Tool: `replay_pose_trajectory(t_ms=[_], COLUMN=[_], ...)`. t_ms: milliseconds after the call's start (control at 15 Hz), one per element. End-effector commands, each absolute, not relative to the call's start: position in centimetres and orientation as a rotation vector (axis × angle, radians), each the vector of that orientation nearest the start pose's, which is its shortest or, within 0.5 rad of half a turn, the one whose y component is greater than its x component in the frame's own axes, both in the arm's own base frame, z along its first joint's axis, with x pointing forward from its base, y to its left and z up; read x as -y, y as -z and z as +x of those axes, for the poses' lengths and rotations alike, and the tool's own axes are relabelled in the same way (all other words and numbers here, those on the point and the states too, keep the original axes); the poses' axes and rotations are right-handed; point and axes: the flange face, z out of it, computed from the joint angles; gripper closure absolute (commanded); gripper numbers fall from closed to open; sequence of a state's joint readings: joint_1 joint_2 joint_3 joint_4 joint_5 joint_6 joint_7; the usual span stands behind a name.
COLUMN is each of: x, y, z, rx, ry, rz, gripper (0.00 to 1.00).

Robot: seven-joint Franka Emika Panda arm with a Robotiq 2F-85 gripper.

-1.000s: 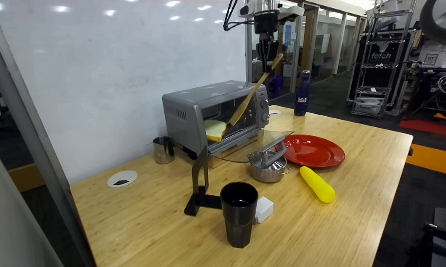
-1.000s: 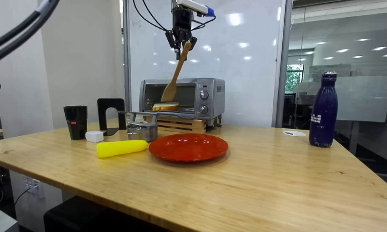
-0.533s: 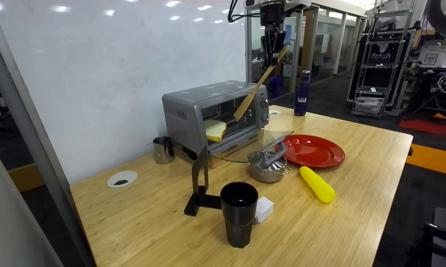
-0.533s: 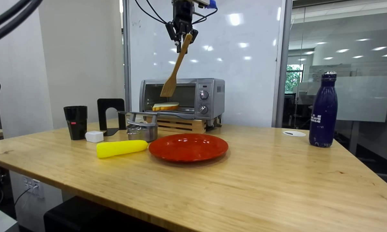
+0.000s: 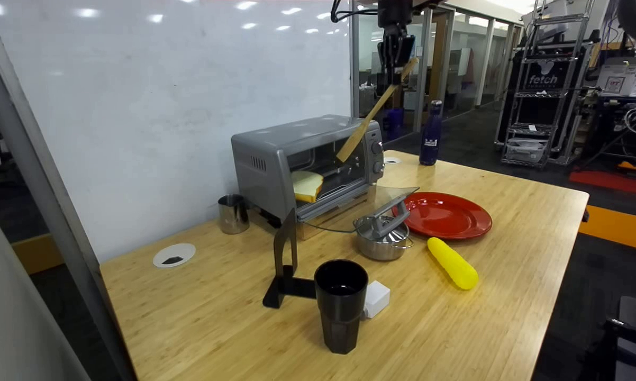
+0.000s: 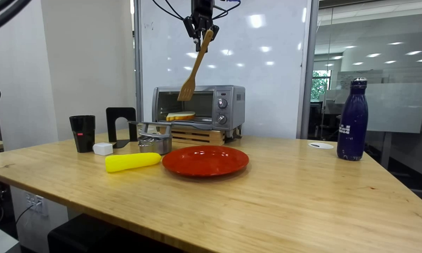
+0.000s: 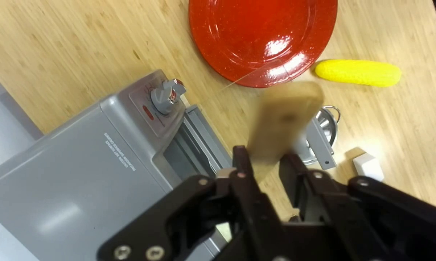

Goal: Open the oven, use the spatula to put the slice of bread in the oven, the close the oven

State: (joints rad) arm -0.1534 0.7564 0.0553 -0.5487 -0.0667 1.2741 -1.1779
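Note:
The silver-grey oven (image 5: 318, 129) has its glass door lowered, and the door handle (image 6: 156, 127) lies out over a small steel pot. Inside, near the opening, the slice of bread (image 5: 307, 186) rests flat on the rack. High above the oven front, my gripper (image 6: 202, 47) is shut on the handle of the wooden spatula (image 6: 187, 90). The spatula hangs tilted, its blade down in front of the oven opening, apart from the bread in both exterior views. In the wrist view the spatula's handle end (image 7: 278, 119) sticks out from between the fingertips, blurred.
A red plate (image 5: 445, 214), a yellow banana-like object (image 5: 453, 263) and the steel pot (image 5: 382, 246) stand before the oven. Close by are a black cup (image 5: 342, 307), a black bookend (image 5: 286, 264) and a white block (image 5: 377, 299). A blue bottle (image 6: 353, 119) stands beyond the oven.
My gripper has risen and shifted slightly outward with the spatula, whose blade has lifted from close above the bread. The bread, oven and open door have stayed put.

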Motion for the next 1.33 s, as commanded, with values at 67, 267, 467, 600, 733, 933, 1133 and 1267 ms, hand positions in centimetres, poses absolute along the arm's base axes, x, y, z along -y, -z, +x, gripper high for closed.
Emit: replay_pose_trajectory(t_ms=[67, 267, 467, 600, 733, 933, 1133, 1267], x=[10.2, 10.6, 10.6, 10.6, 10.5, 9.5, 8.4, 7.9], y=[-58.1, -58.3, -58.2, -58.2, -58.3, -60.4, -62.9, -64.9], z=[70.2, 70.0, 70.0, 70.0, 69.8, 68.9, 67.7, 66.7], rx=[1.585, 1.590, 1.589, 1.589, 1.593, 1.637, 1.685, 1.709], ry=[-0.058, -0.057, -0.061, -0.062, -0.073, -0.040, 0.000, 0.041], rz=[-2.717, -2.714, -2.712, -2.712, -2.710, -2.684, -2.663, -2.654], gripper=[0.74, 0.74, 0.74, 0.74, 0.93, 0.93, 0.93, 0.93])
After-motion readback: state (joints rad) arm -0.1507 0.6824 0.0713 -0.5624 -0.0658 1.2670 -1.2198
